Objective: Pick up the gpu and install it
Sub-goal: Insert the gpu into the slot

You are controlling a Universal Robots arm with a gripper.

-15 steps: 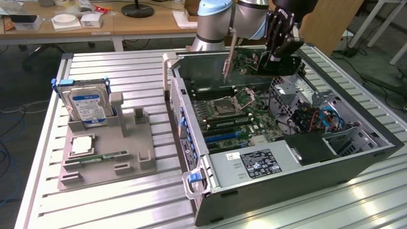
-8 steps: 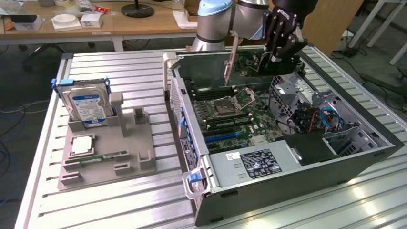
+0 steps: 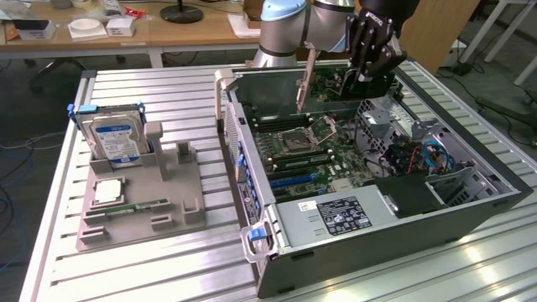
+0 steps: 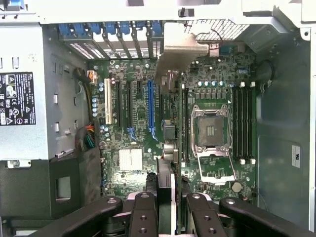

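My gripper (image 3: 366,77) hangs over the far side of the open computer case (image 3: 251,157), shut on the gpu (image 3: 334,89). The card stands on edge, its silvery end bracket (image 3: 308,75) pointing down toward the case's rear wall. It is held clear above the motherboard (image 3: 310,151). In the wrist view the gpu (image 4: 167,163) appears edge-on between my fingers (image 4: 148,207), with its bracket (image 4: 180,52) at the far end. The card lies a little to one side of the long blue slot (image 4: 150,108) on the motherboard (image 4: 131,160), between that slot and the processor socket (image 4: 212,131).
The power supply (image 3: 336,217) and drive cage (image 3: 411,189) fill the near end of the case. A grey fixture (image 3: 138,201) at the exterior view's left holds a hard drive (image 3: 117,141), a memory stick (image 3: 138,206) and a processor (image 3: 109,190). A wooden desk (image 3: 168,31) stands behind.
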